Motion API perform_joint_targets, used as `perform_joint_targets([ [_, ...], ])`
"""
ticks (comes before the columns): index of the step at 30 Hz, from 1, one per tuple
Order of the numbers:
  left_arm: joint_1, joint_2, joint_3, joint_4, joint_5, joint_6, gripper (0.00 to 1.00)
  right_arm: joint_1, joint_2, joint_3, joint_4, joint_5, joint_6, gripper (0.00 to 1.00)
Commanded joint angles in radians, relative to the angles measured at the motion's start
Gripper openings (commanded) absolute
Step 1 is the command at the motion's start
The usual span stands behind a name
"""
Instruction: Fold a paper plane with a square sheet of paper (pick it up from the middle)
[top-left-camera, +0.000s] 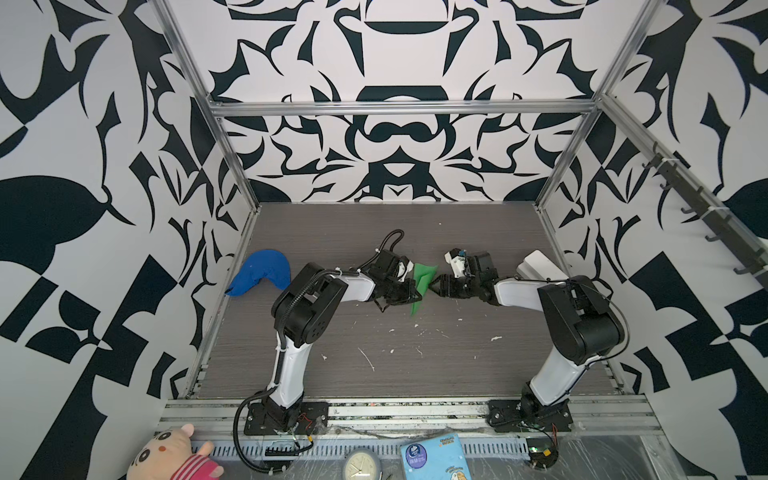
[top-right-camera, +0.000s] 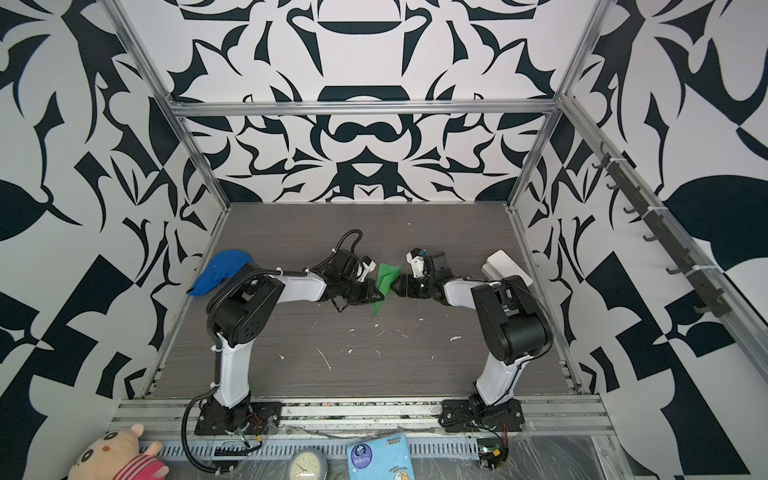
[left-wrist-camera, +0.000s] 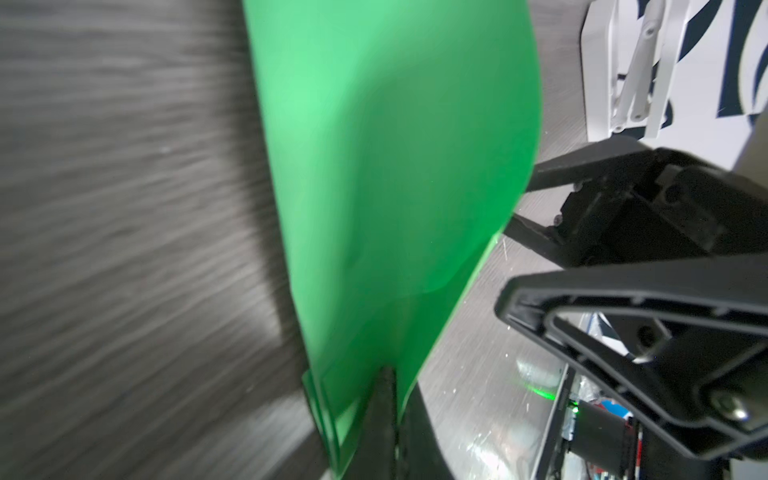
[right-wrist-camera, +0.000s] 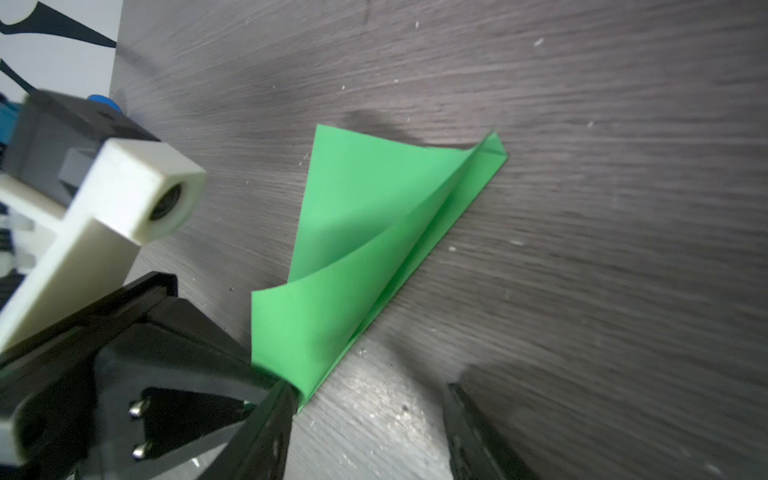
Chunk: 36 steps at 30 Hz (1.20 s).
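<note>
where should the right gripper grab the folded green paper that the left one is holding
Probably the long straight creased edge of the green paper, coming from the right gripper's own side. The layers lie together there; the upper flap curls loose, and the left gripper pinches it from the opposite side.

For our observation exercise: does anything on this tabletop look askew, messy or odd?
Yes. On the green paper, the top flap bows up instead of lying flat; the left gripper pinches one end. White scraps litter the table.

Lab test cell: patterned walls (top-left-camera: 395, 62), aluminium frame (top-left-camera: 399, 107).
</note>
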Motion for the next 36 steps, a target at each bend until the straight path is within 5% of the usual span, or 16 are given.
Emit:
perform_joint_targets([
  [1, 0.013, -0.033, -0.040, 0.100, 0.028, -0.044, 0.05, 0.004, -0.033, 0.018, 0.004, -0.046, -0.030, 0.62],
  [36, 0.047, 0.009, -0.041, 0.091, 0.082, -0.161, 0.04, 0.036, 0.047, 0.148, -0.065, -0.013, -0.059, 0.58],
])
